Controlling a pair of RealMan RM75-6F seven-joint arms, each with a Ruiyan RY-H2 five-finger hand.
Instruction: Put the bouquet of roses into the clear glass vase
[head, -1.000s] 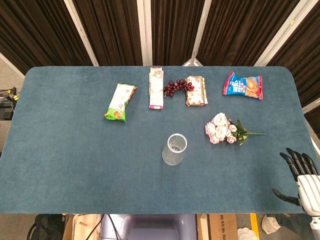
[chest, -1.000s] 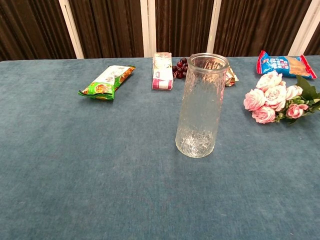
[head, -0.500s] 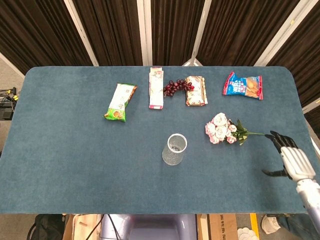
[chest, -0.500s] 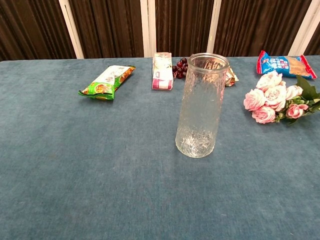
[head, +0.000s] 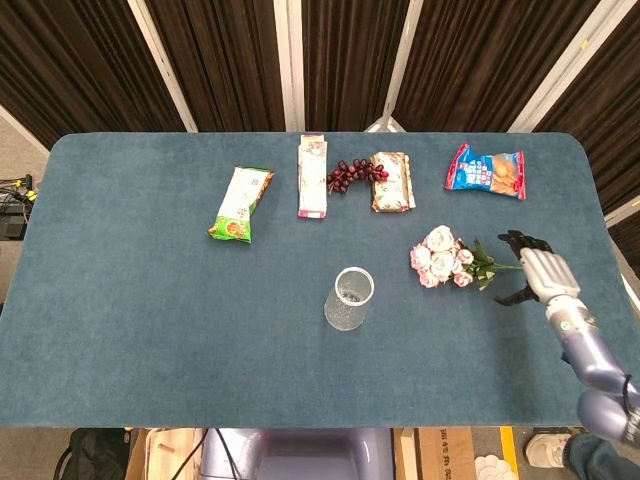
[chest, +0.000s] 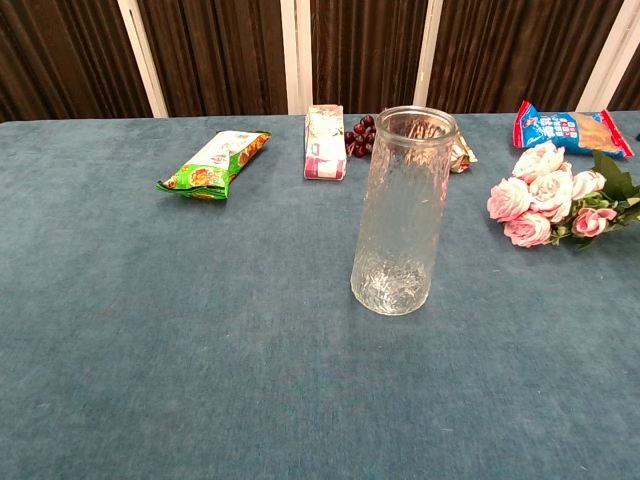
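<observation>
Since the earlier frames the right hand (head: 531, 268) has travelled up from the lower right corner of the head view to the stem end of the bouquet of roses (head: 450, 258), where it now sits with dark fingers (head: 517, 240) spread apart around the tip of the stem; it holds nothing that can be made out, and whether a fingertip touches the stem cannot be told. Nothing else on the table (head: 140, 300) has shifted. In the head view the bouquet lies on its side right of centre, pink blooms to the left, green leaves and stem pointing right toward the hand. In the chest view it shows at the right edge of the frame, and the hand falls outside that view. The clear glass vase (head: 349, 298) stands upright just below the middle of the head view, well apart from the flowers, and fills the centre of the chest view. Along the upper part of the table lie a green snack packet (head: 240, 204), a pink and white box (head: 313, 175), a bunch of dark grapes (head: 352, 174), a brown snack packet (head: 392, 181) and, farther right, a blue snack packet (head: 485, 171). No left hand appears in either view.
</observation>
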